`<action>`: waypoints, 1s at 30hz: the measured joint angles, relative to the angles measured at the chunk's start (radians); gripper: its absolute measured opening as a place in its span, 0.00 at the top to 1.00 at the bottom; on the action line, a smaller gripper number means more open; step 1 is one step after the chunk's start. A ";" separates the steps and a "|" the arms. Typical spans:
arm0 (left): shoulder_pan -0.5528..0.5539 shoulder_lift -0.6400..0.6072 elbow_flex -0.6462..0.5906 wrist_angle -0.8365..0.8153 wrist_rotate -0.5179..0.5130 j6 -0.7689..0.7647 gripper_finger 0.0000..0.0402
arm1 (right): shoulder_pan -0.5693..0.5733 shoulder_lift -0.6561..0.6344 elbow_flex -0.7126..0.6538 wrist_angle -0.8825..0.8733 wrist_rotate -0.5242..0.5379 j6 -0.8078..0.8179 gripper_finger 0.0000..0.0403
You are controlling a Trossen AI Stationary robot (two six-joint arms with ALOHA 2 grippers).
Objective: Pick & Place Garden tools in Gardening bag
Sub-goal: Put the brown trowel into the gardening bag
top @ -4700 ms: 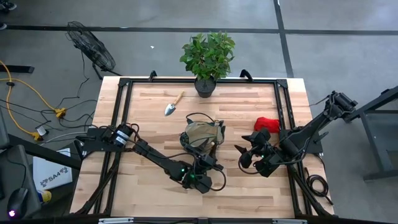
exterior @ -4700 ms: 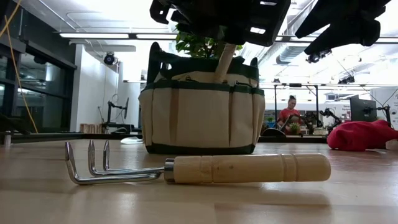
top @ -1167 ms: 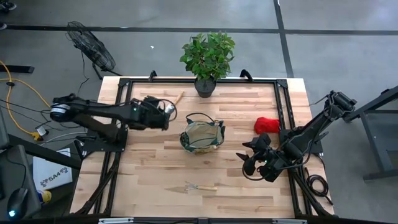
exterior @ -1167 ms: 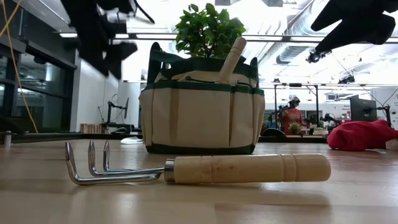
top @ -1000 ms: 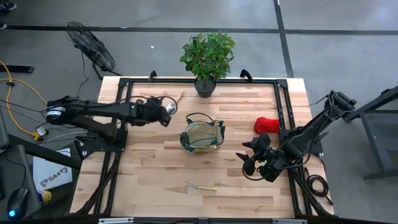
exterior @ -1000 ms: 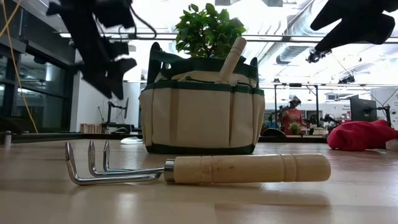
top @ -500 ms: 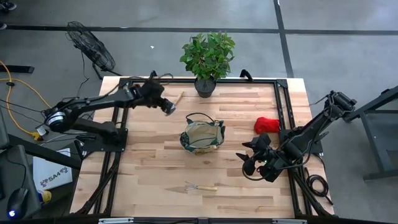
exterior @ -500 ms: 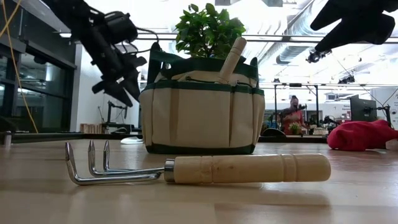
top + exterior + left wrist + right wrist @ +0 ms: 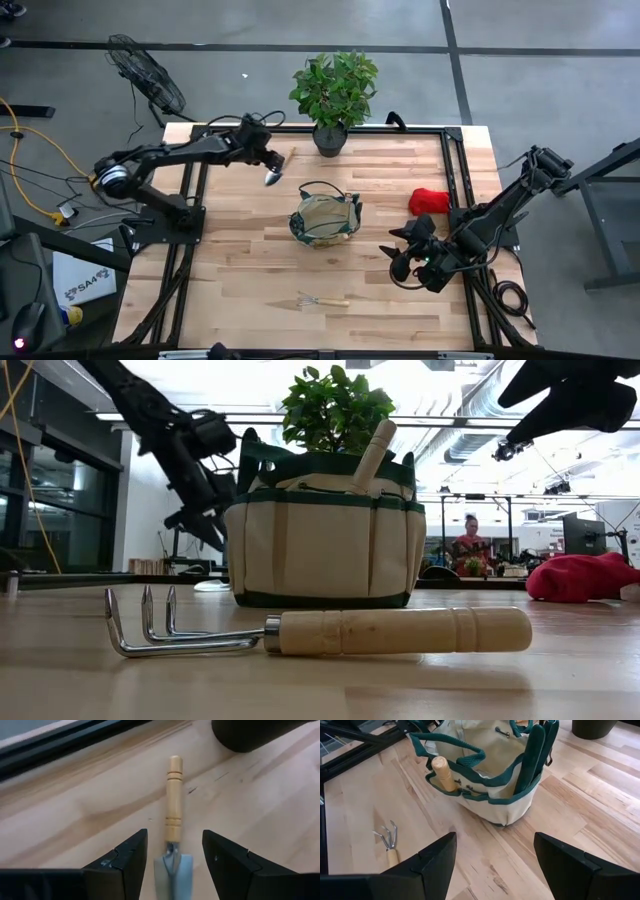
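A wooden-handled trowel (image 9: 173, 805) lies flat on the table at the far left, its blade (image 9: 272, 180) toward the near side. My left gripper (image 9: 172, 865) hangs open just above it, one finger on either side of the blade, touching nothing. The tan gardening bag (image 9: 325, 218) with green trim stands mid-table, and a wooden handle (image 9: 375, 455) sticks up out of it. A hand fork (image 9: 322, 299) lies near the front edge. A red bundle (image 9: 430, 200) lies at the right. My right gripper (image 9: 400, 255) waits open to the right of the bag.
A potted green plant (image 9: 333, 95) stands at the far edge, and its dark pot (image 9: 255, 732) is close beyond the trowel's handle. A black frame rail (image 9: 200, 160) runs along the table's left and far sides. Bare wood lies between bag and fork.
My left arm has swung toward the table's far edge. Its gripper has sunk and tipped further down over the trowel, to the left of the bag in the low view, and has stayed open. The trowel, the bag and the fork lie as before.
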 joint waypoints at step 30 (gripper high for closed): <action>-0.003 0.305 0.140 0.041 -0.058 0.116 0.54 | 0.000 0.000 0.000 0.023 0.000 0.000 0.36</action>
